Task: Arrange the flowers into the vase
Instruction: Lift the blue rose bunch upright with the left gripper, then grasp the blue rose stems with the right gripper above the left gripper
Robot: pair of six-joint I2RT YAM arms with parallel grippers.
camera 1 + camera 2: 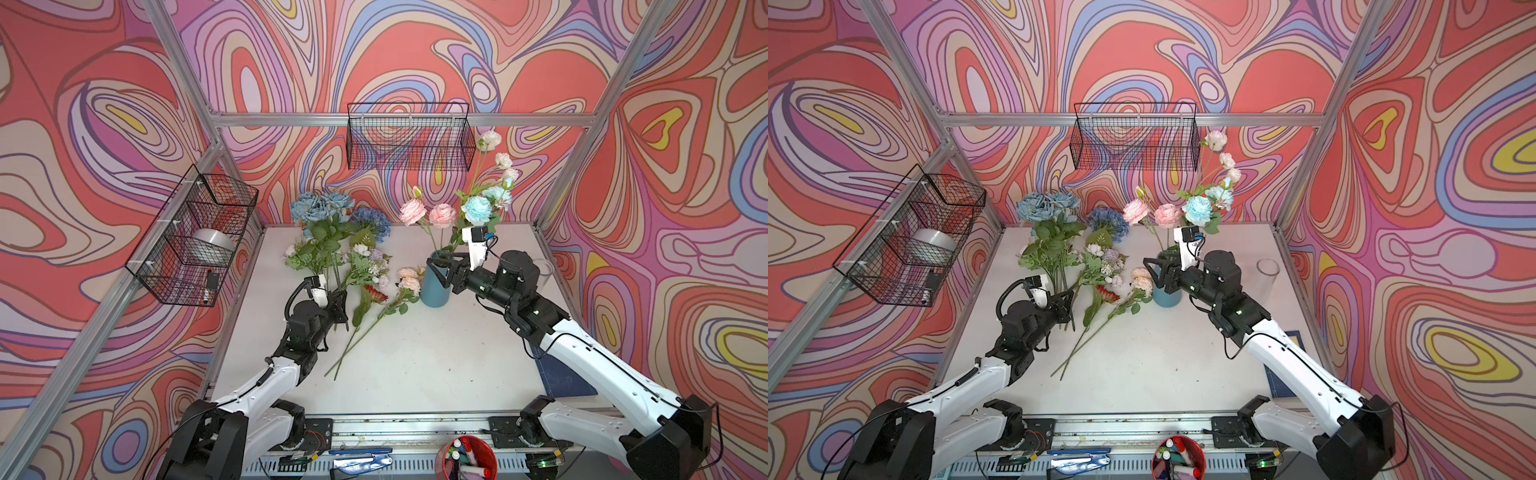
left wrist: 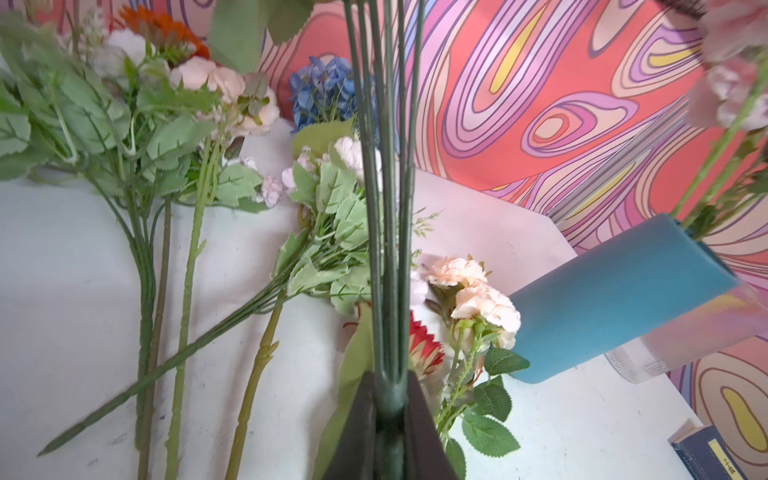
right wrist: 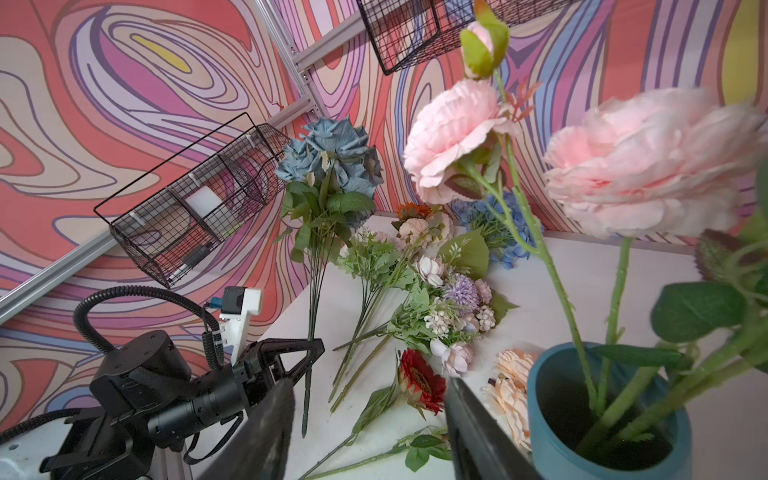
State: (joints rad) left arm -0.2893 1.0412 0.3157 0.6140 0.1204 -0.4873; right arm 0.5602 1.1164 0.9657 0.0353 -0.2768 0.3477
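My left gripper (image 1: 340,305) (image 2: 390,399) is shut on the dark green stem bundle of the teal-blue roses (image 1: 320,208), which stand upright above the table. More flowers lie on the table beside it: a mixed white and lilac bunch (image 1: 365,262), a blue hydrangea (image 1: 370,220), a red daisy (image 1: 376,293) and peach roses (image 1: 409,278). The teal vase (image 1: 434,291) (image 3: 548,436) holds pink roses (image 3: 648,166), a light teal bloom (image 1: 476,208) and white blooms (image 1: 490,139). My right gripper (image 1: 436,272) (image 3: 368,415) hangs open by the vase's rim, empty.
A clear glass vase (image 1: 542,270) stands to the right of my right arm. Wire baskets hang on the back wall (image 1: 409,137) and left wall (image 1: 195,237). A dark blue book (image 1: 561,374) lies at the table's right edge. A red cup of markers (image 1: 465,457) sits in front.
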